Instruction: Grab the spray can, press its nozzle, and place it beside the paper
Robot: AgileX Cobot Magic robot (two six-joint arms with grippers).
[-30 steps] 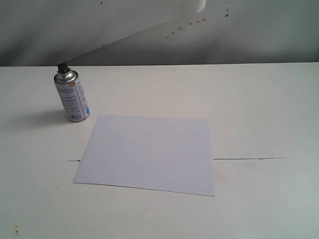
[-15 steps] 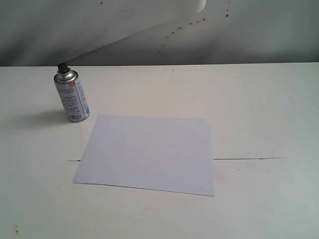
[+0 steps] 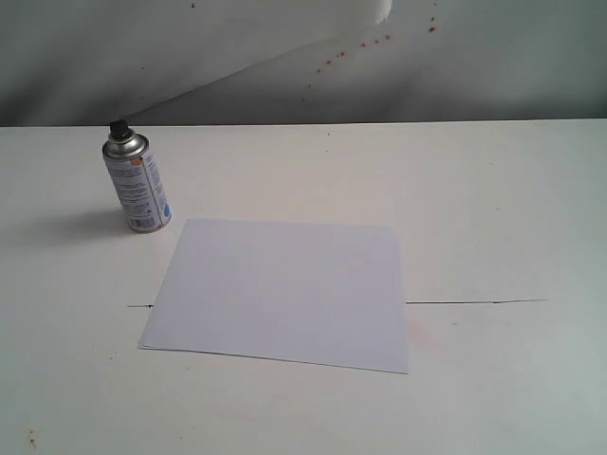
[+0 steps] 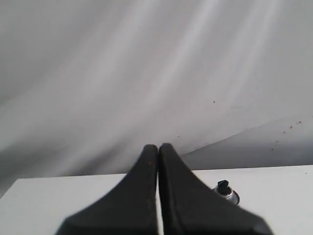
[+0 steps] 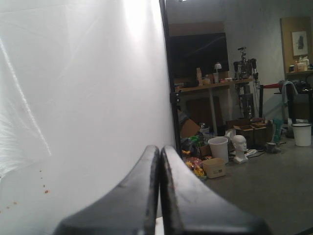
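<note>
The left gripper is made of two matte black fingers, broad at the base and narrowing in a smooth curve to rounded tips. The right gripper has the same shape of finger, dark grey to black, with a faint sheen along the curved outer edges where light falls.

Soft, even light in the exterior view — the spray can casts a faint shadow leftward on the bench. Wrist views show the dark fingers blurred.
</note>
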